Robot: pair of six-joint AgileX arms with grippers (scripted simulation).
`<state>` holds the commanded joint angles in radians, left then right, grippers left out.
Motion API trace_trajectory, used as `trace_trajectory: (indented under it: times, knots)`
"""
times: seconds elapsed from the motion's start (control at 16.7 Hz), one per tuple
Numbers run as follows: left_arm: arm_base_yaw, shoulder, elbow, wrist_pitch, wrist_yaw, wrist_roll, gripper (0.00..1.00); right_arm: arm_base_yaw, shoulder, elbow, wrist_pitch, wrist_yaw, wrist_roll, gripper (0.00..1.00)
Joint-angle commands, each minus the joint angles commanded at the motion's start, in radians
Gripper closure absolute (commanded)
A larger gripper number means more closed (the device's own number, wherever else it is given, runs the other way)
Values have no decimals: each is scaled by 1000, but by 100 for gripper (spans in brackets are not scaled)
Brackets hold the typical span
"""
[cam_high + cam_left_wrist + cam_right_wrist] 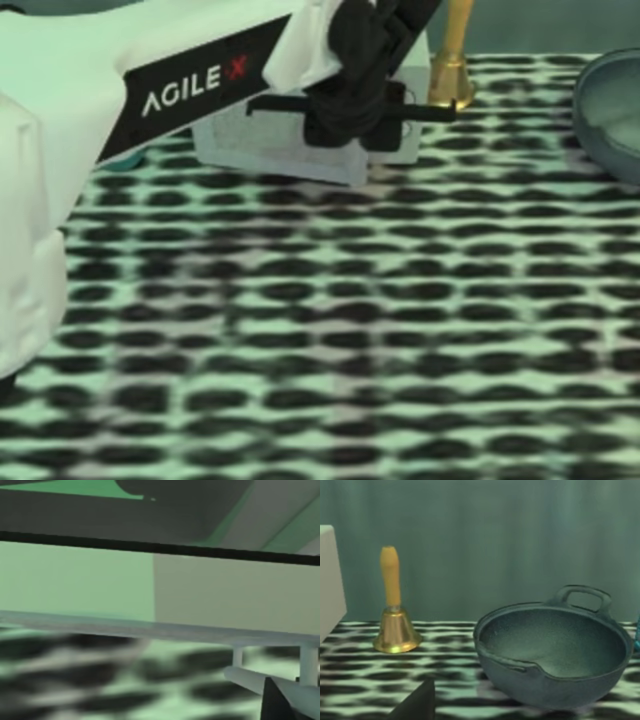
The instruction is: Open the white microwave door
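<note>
Left arm w/ AGILEX label reaches over the white microwave, its dark left tool at the microwave's front. White microwave door angled out a bit. Brass bell just beside microwave, dark pan farther off; patterned surface under all.

place: simulated kitchen tabletop | cues: white microwave, pot, bell
</note>
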<state>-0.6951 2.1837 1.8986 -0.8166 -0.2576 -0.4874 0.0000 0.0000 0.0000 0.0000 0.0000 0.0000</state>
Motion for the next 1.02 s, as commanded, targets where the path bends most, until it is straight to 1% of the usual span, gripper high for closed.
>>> trace_trajectory:
  times: [0.3, 1.02]
  knots:
    - [12, -40, -66, 32, 12, 45, 100, 0, 0, 0, 0, 0, 0, 0]
    - [12, -41, -67, 33, 12, 45, 100, 0, 0, 0, 0, 0, 0, 0]
